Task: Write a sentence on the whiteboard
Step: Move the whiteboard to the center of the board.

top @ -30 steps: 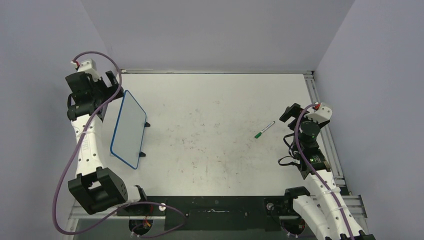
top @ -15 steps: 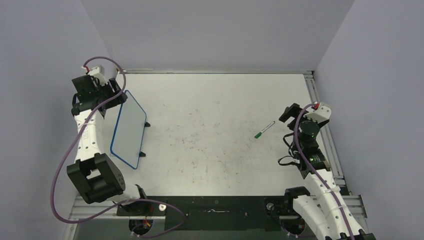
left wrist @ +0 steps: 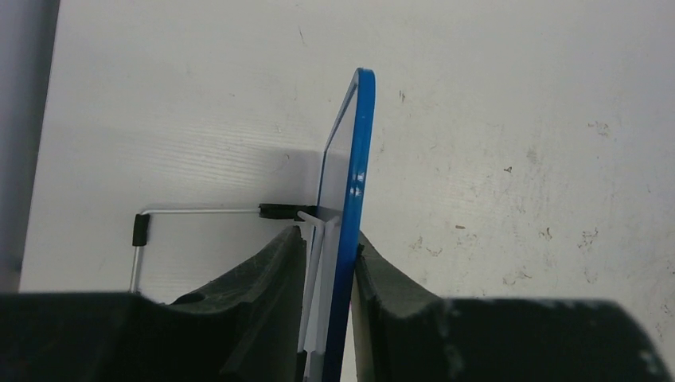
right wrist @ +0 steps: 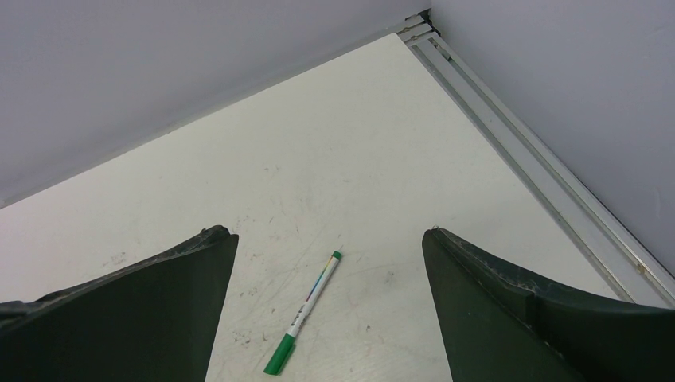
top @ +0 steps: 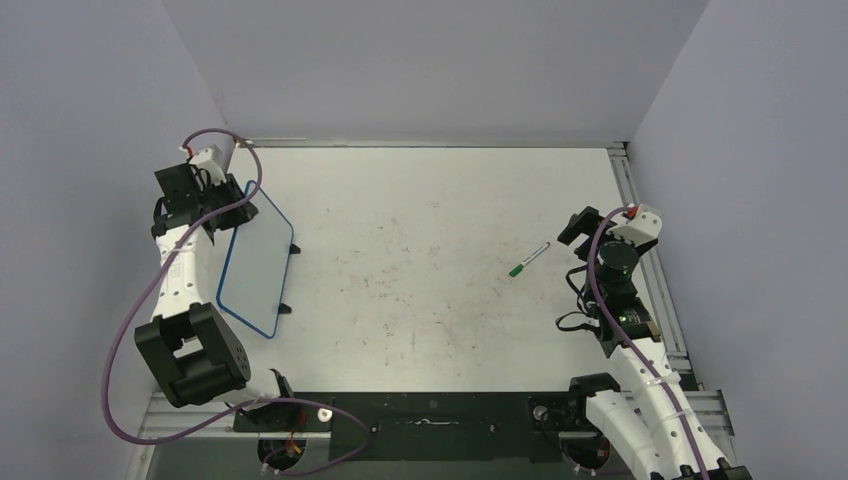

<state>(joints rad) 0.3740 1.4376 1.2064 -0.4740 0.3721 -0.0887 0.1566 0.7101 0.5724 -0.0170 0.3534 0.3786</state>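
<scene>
The whiteboard (top: 255, 262), blue-framed with black feet, stands tilted at the table's left side. Its pale face shows no sentence. My left gripper (top: 224, 193) is at the board's far top corner. In the left wrist view the blue edge (left wrist: 356, 159) runs between the jaws of that gripper (left wrist: 330, 236), which press on it from both sides. A green-capped marker (top: 528, 259) lies on the tabletop at the right. My right gripper (top: 579, 226) hovers just right of it, open. In the right wrist view the marker (right wrist: 306, 314) lies flat below the gap of that gripper (right wrist: 326, 231), untouched.
The board's wire stand (left wrist: 199, 211) with a black foot (left wrist: 140, 231) rests on the table behind it. Grey walls close the left, back and right sides. A metal rail (right wrist: 541, 187) runs along the right edge.
My left arm has swung to the right and down onto the board's top corner, and its jaws have gone from wide open to closed on the blue edge. The right arm and marker are unmoved.
</scene>
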